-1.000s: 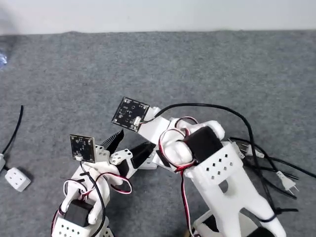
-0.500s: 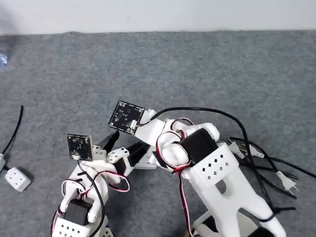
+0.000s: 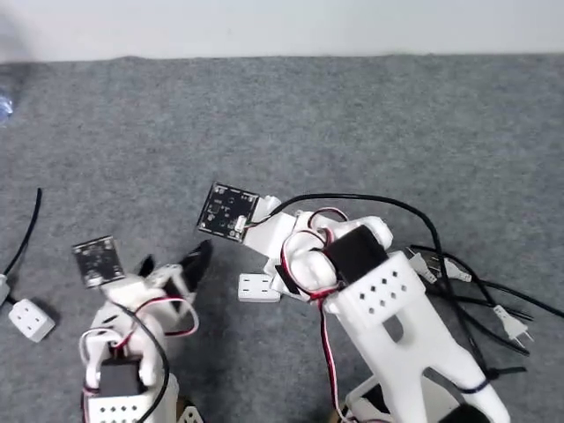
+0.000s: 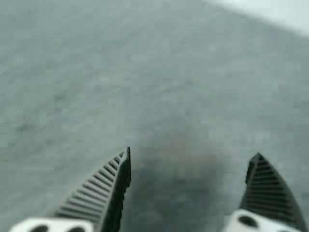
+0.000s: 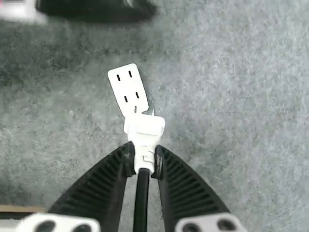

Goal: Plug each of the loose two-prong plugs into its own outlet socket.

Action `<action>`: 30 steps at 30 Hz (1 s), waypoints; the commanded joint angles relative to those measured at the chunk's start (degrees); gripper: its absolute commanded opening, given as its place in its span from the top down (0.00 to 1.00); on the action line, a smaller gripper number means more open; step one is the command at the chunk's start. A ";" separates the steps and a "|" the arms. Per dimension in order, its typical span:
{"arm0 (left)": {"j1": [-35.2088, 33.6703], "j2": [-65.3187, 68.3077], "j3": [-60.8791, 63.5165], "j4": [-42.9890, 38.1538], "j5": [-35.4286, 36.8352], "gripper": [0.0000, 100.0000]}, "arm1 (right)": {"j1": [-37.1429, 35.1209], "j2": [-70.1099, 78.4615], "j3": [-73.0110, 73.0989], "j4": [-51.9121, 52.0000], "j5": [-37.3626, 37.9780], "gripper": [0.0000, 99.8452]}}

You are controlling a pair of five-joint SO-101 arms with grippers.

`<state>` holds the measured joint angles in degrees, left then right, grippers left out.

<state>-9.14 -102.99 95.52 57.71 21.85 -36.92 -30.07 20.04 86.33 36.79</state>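
My right gripper [image 5: 144,149] clamps the white plug [image 5: 145,133] by its body, with its prongs at the near end of the outlet block [image 5: 128,89] dead ahead of the jaws, whose long axis is skewed slightly off the plug's, while my left gripper [image 4: 192,154] gapes open over bare carpet, farther away.

plug [image 5: 144,137] white | cord [image 5: 140,203] black | socket block [image 5: 126,90] white, dark slots | right gripper [image 5: 144,150] black, ribbed | mat [image 3: 352,115] grey, flecked | arms [image 3: 401,326] white | wires [image 3: 326,344] red, black
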 commanded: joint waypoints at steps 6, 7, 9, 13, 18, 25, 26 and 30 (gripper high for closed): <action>-19.78 -0.44 1.01 11.08 -10.90 0.64 | -0.48 12.62 -5.36 -1.01 9.41 0.99; -21.45 -0.35 1.01 11.25 -11.96 0.64 | -1.45 14.11 -6.86 -0.92 10.64 0.99; -25.23 -0.35 1.01 11.43 -13.63 0.64 | -3.74 17.10 -9.85 -0.57 12.57 0.99; -30.95 -0.35 1.01 11.69 -17.23 0.64 | -6.29 25.19 -15.12 -0.40 15.38 0.99; -32.18 -0.35 1.01 13.19 -19.34 0.64 | -6.29 34.51 -20.31 0.31 18.29 0.99; -32.18 -0.35 1.01 13.27 -19.43 0.64 | -6.55 36.70 -22.42 0.22 19.60 0.99; -32.18 -0.35 1.01 13.27 -19.43 0.64 | -6.55 36.70 -22.24 0.04 19.60 0.99; -32.18 -0.35 1.01 13.36 -19.43 0.64 | -6.55 36.70 -22.33 -0.13 19.69 0.99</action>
<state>-41.05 -102.99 97.10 70.64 2.86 -42.99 6.95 0.79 86.15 55.96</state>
